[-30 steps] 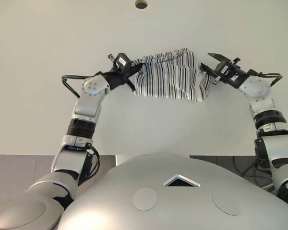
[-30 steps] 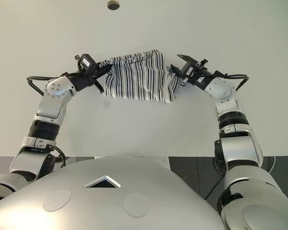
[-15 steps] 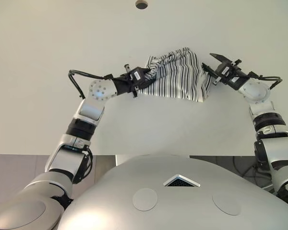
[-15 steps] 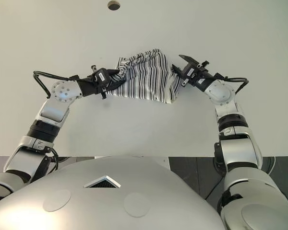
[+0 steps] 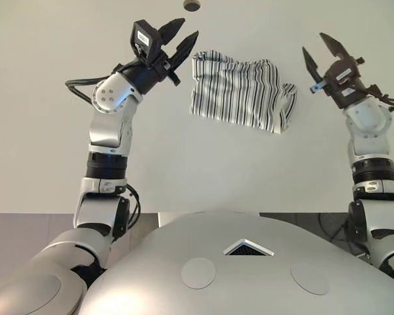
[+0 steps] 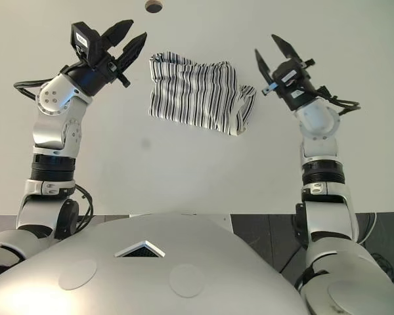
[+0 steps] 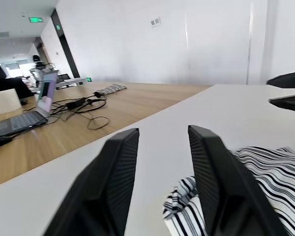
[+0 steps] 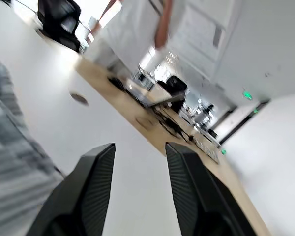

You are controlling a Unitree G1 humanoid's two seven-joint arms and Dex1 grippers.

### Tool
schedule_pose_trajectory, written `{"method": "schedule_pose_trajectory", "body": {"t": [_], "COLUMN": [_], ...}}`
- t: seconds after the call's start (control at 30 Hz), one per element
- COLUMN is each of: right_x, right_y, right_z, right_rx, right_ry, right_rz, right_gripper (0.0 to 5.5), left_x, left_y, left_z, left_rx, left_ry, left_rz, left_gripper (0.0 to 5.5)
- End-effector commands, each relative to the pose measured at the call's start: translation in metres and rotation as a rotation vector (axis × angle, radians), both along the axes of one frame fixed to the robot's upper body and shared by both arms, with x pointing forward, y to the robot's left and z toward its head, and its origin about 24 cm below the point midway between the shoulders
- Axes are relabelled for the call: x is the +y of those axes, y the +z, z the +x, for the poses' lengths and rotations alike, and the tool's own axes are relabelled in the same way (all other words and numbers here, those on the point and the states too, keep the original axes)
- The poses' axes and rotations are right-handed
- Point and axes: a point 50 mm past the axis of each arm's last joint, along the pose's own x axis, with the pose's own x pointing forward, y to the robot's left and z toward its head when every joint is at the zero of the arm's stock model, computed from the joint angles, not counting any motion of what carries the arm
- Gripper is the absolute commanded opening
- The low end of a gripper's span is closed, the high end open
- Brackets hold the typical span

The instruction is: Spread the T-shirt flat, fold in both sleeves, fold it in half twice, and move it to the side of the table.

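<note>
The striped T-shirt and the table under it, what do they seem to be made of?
T-shirt: soft, thin cloth, likely cotton knit; it lies in folds and wrinkles. Table: smooth matte white surface, perhaps laminate; no grain or gloss shows.

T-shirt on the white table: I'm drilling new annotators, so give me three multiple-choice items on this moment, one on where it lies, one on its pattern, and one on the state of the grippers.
1. Where is the T-shirt?
A. On the table, between the left gripper and the right gripper
B. Hanging from one gripper
C. On the floor

2. What is its pattern?
A. Plain white
B. Dark and white stripes
C. Red dots

3. What state are the grippers in?
A. Both shut on cloth
B. Both open and empty
C. One open, one shut

Answers:
1 A: it rests on the tabletop with a gripper at each side.
2 B: stripes cover the cloth.
3 B: each gripper gapes with nothing in it.
</note>
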Motion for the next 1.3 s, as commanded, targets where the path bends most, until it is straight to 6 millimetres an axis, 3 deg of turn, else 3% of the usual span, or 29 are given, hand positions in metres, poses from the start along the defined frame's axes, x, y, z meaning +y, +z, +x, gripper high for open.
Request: {"method": "schedule_pose_trajectory", "body": {"t": [0.03,0.17,0.3,0.4,0.53,0.57,0.73,0.83,0.93,1.07,1.13,1.17,1.23,1.3], "right_x": [0.060,0.082,0.066,0.019,-0.052,-0.068,-0.172,-0.198,-0.191,-0.165,-0.156,-0.144,-0.100,-0.039], "right_y": [0.005,-0.009,-0.045,-0.077,-0.096,-0.096,-0.071,-0.056,-0.048,-0.039,-0.004,0.020,0.061,0.076], "right_z": [0.000,0.017,0.037,0.023,-0.013,-0.019,-0.043,-0.047,-0.029,0.001,0.017,0.023,0.016,-0.001], "right_rx": [0.099,0.343,0.661,0.892,1.039,1.040,0.781,0.636,0.533,0.411,0.114,-0.074,-0.372,-0.474], "right_ry": [0.267,0.370,0.252,0.103,-0.072,-0.131,-0.864,-1.141,-1.199,-1.137,-1.082,-1.014,-0.823,-0.620], "right_rz": [0.046,0.024,-0.067,-0.123,-0.067,-0.045,0.138,0.170,0.204,0.240,0.240,0.265,0.340,0.436], "right_gripper": [1.94,1.94,1.94,1.94,1.94,1.94,1.94,1.94,1.94,1.94,1.94,1.94,1.94,1.94], "left_x": [0.008,0.012,0.009,0.014,0.029,0.032,0.035,0.036,0.033,0.032,0.032,0.033,0.032,0.032], "left_y": [0.008,0.023,0.031,0.033,0.031,0.030,0.028,0.028,0.026,0.026,0.023,0.021,0.017,0.018], "left_z": [-0.003,-0.016,-0.029,-0.038,-0.050,-0.052,-0.058,-0.055,-0.053,-0.052,-0.050,-0.049,-0.045,-0.043], "left_rx": [-0.054,-0.157,-0.213,-0.246,-0.252,-0.250,-0.248,-0.256,-0.270,-0.289,-0.302,-0.312,-0.323,-0.365], "left_ry": [0.088,0.130,0.157,0.217,0.319,0.346,0.411,0.427,0.431,0.449,0.483,0.513,0.549,0.604], "left_rz": [-0.050,-0.111,-0.134,-0.119,-0.120,-0.119,-0.107,-0.093,-0.060,-0.031,-0.007,-0.003,-0.017,-0.043], "left_gripper": [1.84,1.84,1.84,1.84,1.84,1.84,1.84,1.84,1.84,1.84,1.84,1.84,1.84,1.84]}}
